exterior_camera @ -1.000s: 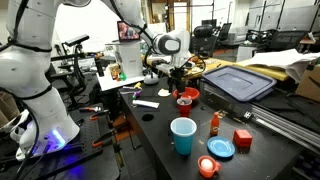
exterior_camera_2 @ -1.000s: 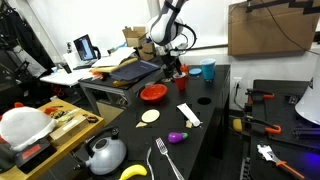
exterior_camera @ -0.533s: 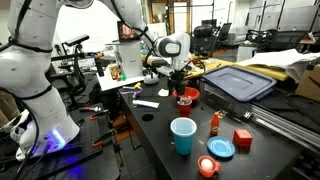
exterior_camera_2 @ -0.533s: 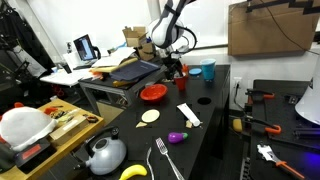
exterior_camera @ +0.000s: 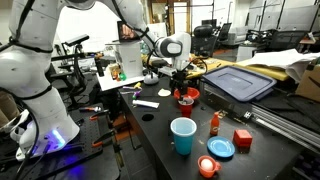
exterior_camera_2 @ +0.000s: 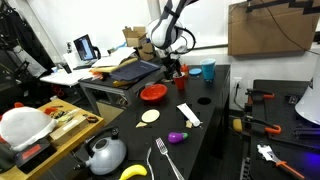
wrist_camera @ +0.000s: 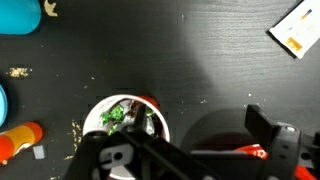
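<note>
Although a full second has gone by, I see little shift: the gripper [exterior_camera: 180,77] hangs just slightly lower than it did over the red cup [exterior_camera: 187,97], and every object on the dark table [exterior_camera: 150,130] lies as before. Its pincer is spread wide and pinches nothing. In the wrist view the fingers [wrist_camera: 268,135] stand apart, and the red cup's white inside, with something green in it, shows at about 10 o'clock from the gap between them. I cannot tell whether either finger touches the rim, but from an exterior view the gripper seems just above it, not in contact. Seen in that exterior view, the red cup sits near the middle of the table, with a blue cup [exterior_camera: 183,135] at 6 o'clock from it and an orange bottle [exterior_camera: 215,124] at about 4 o'clock. A white card [wrist_camera: 297,26] lies at 2 o'clock in the wrist view. To my eye this is a slow movement above the red cup, with no grip made on it yet.
</note>
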Available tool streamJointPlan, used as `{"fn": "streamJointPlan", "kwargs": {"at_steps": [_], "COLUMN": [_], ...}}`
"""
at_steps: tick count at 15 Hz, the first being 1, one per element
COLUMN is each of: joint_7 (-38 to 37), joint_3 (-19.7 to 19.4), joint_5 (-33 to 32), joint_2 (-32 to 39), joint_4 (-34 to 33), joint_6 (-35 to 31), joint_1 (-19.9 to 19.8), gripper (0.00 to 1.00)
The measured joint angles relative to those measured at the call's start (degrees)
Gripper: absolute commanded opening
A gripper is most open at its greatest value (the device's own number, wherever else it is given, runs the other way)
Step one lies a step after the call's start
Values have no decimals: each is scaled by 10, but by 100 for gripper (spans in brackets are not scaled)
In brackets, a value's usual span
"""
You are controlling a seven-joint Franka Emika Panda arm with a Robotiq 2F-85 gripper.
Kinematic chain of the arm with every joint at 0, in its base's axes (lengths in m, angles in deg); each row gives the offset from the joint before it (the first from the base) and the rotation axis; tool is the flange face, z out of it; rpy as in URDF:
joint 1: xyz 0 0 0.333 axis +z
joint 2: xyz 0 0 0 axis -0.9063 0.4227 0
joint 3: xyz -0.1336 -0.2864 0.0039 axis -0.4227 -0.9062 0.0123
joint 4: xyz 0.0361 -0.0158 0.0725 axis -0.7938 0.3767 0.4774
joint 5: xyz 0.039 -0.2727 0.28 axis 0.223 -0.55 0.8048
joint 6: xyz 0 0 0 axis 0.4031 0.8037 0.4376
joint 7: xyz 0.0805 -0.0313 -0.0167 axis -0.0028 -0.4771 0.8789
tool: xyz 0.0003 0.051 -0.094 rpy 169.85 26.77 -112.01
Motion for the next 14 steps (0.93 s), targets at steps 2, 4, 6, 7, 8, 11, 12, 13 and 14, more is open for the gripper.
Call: {"fn": "streamJointPlan", "kwargs": {"at_steps": [2,4,6,7,8,11,12,13,14], "joint_7": [0,1,2,2,2,3,3,3,3], "joint_3": [0,0,0,0,0,0,0,0,0], "joint_5": [-11,-15,-15,-15,-15,-15,-15,-15,-15], "joint_2": [3,4,6,8,11,24,29,34,39], "joint_4": [-6,-10,-14,-16,-19,-27,-29,-31,-33], "joint_6": [-1,-1,-2,-2,-3,-10,-14,-18,-21], "joint_1": [1,3,4,4,3,2,2,1,-1], "gripper": [100,100,100,100,100,100,94,74,68]}}
